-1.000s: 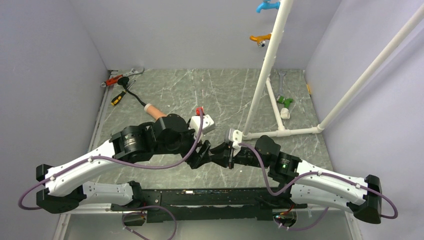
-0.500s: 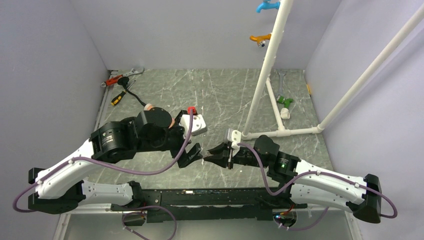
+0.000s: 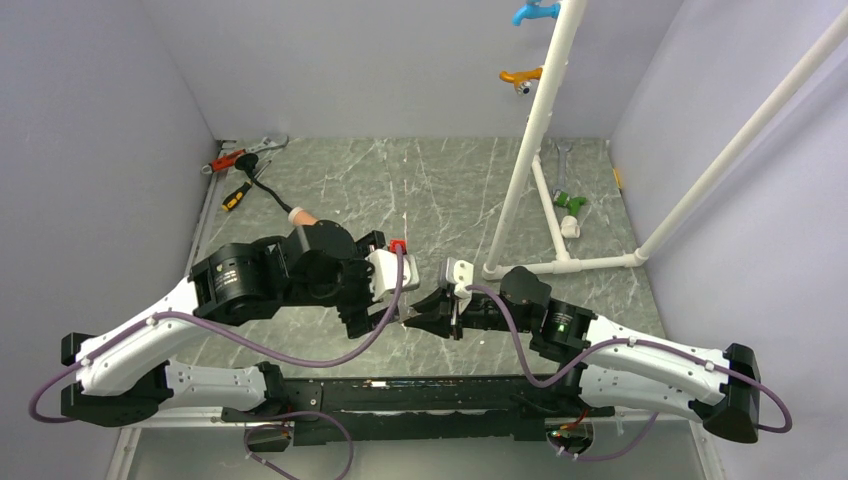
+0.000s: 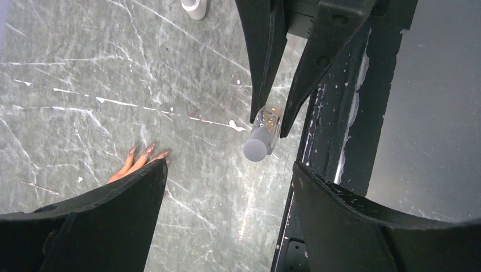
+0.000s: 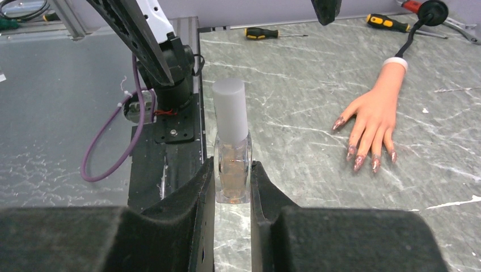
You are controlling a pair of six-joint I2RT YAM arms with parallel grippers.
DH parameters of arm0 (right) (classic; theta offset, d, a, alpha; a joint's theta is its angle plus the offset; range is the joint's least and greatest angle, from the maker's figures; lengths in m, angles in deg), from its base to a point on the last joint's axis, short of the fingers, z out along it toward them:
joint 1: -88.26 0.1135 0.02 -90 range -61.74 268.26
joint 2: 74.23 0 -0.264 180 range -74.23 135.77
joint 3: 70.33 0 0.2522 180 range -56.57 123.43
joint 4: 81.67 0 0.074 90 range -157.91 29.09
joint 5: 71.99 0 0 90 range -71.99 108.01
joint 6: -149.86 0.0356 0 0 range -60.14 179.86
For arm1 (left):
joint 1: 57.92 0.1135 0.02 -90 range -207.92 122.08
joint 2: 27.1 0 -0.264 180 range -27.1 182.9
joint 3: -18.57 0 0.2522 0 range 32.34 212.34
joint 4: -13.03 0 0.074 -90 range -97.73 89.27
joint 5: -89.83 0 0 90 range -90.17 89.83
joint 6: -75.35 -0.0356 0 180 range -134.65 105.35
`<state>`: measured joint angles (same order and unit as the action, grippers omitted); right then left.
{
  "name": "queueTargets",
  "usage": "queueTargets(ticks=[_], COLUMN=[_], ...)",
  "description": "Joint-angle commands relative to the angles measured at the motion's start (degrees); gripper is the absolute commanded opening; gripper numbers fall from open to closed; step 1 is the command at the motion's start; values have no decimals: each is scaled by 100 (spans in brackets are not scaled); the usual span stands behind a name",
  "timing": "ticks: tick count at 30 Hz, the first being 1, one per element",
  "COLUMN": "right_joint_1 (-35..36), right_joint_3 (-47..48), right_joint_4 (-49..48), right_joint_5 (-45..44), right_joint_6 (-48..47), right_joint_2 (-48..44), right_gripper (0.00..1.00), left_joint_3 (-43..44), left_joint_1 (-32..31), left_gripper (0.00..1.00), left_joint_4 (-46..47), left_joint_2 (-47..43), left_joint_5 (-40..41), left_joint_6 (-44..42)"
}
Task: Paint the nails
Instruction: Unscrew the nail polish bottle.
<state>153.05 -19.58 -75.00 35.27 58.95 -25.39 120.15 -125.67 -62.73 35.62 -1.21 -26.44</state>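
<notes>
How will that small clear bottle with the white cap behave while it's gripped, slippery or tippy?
The bottle looks like smooth glass, so probably slippery and breakable; the right gripper pinches only its lower body. Its tall white cap makes it top-heavy-looking on a narrow base, so likely to tip if set down carelessly.

The grey-green marbled worktop [image 3: 440, 190] carries a mannequin hand [image 5: 374, 116] lying palm down with fingers spread, its nails [image 5: 359, 162] glittery pink. In the far left corner lie a yellow-handled screwdriver [image 3: 236, 197], a red-handled tool [image 3: 226, 160] and a wrench [image 3: 262, 146]. A white pipe frame [image 3: 560, 262] stands at the right.
</notes>
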Motion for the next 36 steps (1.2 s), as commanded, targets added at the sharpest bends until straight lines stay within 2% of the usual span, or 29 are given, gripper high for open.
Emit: queueTargets(ticks=[1, 17, 22, 30, 36], right_joint_1=[6, 12, 9, 9, 6], right_joint_3=[347, 502, 503, 468, 440], right_joint_4=[-92, -64, -59, -82, -73], right_joint_5=[202, 506, 532, 566, 534], right_joint_6=[2, 82, 73, 67, 56], right_joint_2=[33, 306, 331, 299, 222], right_gripper=[0, 0, 0, 0, 0], left_joint_3=[-146, -676, -799, -757, -792], left_joint_1=[-20, -26, -26, -28, -28], left_gripper=[85, 83, 82, 73, 57], left_joint_4=[143, 500, 575, 548, 547], left_joint_2=[-191, -649, -620, -273, -161], left_joint_5=[-29, -437, -836, -1020, -987], left_joint_6=[-295, -973, -1111, -1140, -1168])
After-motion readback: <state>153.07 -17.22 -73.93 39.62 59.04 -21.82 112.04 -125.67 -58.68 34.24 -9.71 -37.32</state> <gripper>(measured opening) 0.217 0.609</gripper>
